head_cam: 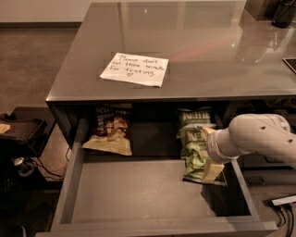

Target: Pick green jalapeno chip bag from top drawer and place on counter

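Note:
The top drawer [138, 194] stands pulled open below the counter [194, 51]. The green jalapeno chip bag [195, 152] is at the drawer's right side, tilted, with a shadow under its lower end. My gripper [210, 155] reaches in from the right on a white arm and is still open at the bag's right edge, one cream finger [213, 171] showing at the bag's lower corner. A second green Kettle bag [194, 115] stands behind it at the drawer's back.
A dark brown and cream chip bag [109, 132] lies at the drawer's back left. A white handwritten note [135, 69] lies on the counter. Dark objects [282, 11] stand at the counter's far right corner. Cables and dark equipment [18, 139] are on the floor at the left.

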Tool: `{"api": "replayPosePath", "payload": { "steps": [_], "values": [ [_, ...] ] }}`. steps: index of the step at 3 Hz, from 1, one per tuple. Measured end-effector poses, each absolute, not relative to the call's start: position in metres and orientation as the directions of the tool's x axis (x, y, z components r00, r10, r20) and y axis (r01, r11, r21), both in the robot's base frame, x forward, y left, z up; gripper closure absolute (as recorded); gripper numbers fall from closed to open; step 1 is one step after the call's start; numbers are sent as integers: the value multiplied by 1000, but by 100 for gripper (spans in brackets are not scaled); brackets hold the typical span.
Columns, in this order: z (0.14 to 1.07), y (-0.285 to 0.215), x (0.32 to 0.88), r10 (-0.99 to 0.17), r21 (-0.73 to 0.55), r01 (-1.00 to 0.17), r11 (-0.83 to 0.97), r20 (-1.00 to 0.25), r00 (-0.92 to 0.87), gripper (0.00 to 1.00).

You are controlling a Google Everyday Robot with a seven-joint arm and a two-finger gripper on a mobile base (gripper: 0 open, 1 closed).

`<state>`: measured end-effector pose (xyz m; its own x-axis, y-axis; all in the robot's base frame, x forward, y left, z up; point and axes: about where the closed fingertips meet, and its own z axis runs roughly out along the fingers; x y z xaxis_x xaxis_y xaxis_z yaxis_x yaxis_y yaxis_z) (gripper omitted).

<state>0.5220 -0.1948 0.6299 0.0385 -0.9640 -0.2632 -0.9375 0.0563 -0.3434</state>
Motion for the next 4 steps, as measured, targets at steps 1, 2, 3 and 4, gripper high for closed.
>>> {"api": "replayPosePath", "payload": {
  "steps": [1,2,3,4],
  "values": [
    [614,-199,533,-965,-329,-943,58,-261,31,17],
    [610,-195,539,-966,-318,-946,61,-258,24,42],
    [621,-185,536,-969,-295,-953,74,-248,2,66],
    [642,-173,529,-964,-263,-959,100,-263,-28,89]
  ]
}}
